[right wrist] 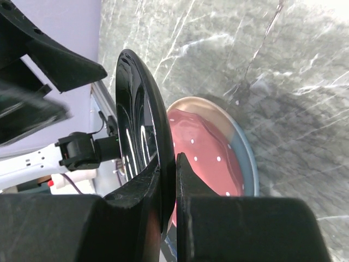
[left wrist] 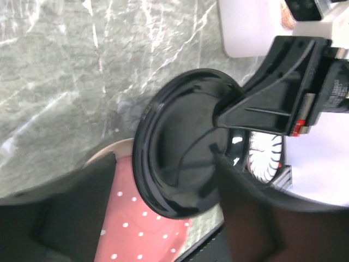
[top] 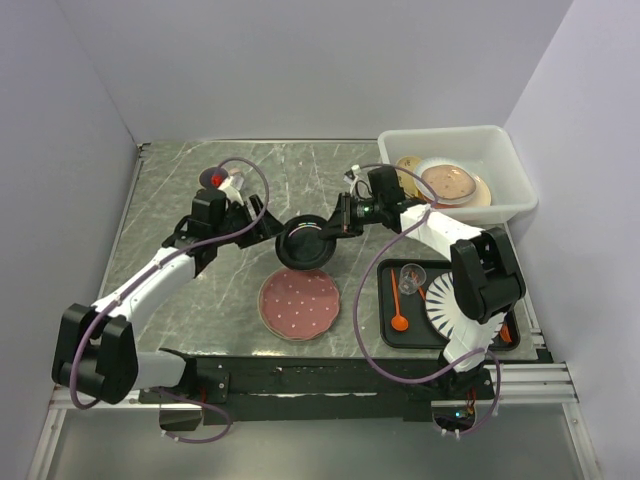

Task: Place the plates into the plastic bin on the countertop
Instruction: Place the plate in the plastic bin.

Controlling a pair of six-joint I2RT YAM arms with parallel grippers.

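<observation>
A black plate [top: 305, 243] hangs on edge above the countertop [top: 300, 170], between both arms. My right gripper [top: 336, 227] is shut on its right rim; in the right wrist view the fingers [right wrist: 175, 164] pinch the black plate [right wrist: 136, 120]. My left gripper [top: 274, 233] stands open at the plate's left side; in the left wrist view its fingers [left wrist: 76, 213] sit wide apart around the black plate [left wrist: 180, 153]. A pink dotted plate [top: 299, 303] lies flat below. The plastic bin [top: 505, 150] at the back right holds a pink-and-cream plate [top: 448, 182] on others.
A black tray [top: 392, 330] at the front right carries a white plate with black stripes [top: 445, 300], an orange spoon [top: 399, 312] and a clear glass [top: 411, 278]. Walls close in the left, back and right sides.
</observation>
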